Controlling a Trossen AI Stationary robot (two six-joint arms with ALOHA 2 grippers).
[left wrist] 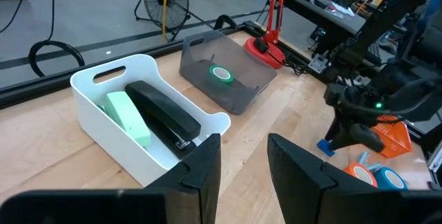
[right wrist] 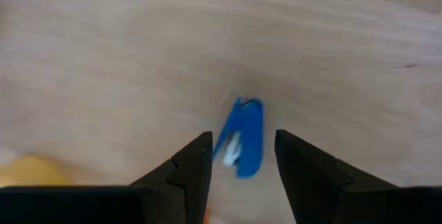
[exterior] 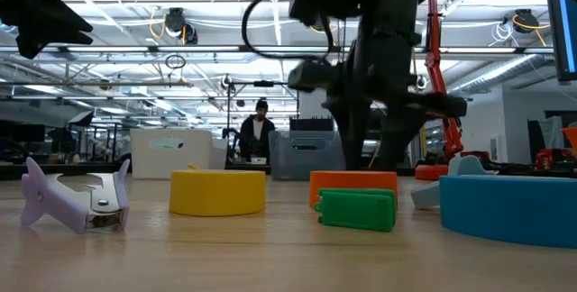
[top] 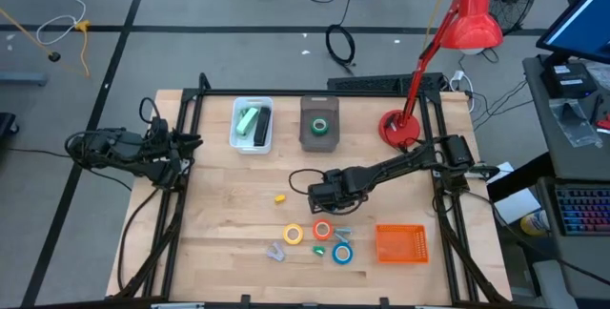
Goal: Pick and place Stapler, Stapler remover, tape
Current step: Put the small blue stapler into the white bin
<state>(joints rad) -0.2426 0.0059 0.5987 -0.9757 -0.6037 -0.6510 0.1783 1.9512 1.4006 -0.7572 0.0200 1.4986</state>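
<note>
Two arms are at the desk (top: 219, 214). Right gripper (right wrist: 242, 156) hangs over the middle, fingers apart, straddling a small blue remover (right wrist: 243, 137) on the wood without touching it. Left gripper (left wrist: 243, 156) waits at the left edge, fingers apart and empty, facing the white bin (top: 252, 124) that holds a black stapler (left wrist: 162, 112) beside a green one (left wrist: 128, 116). Green tape (top: 320, 126) lies in the grey bin (top: 319, 109). Yellow tape (top: 293, 235), orange tape (top: 322, 230) and blue tape (top: 342, 253) sit near the front, next to a lilac remover (top: 275, 251) and an orange basket (top: 400, 243).
</note>
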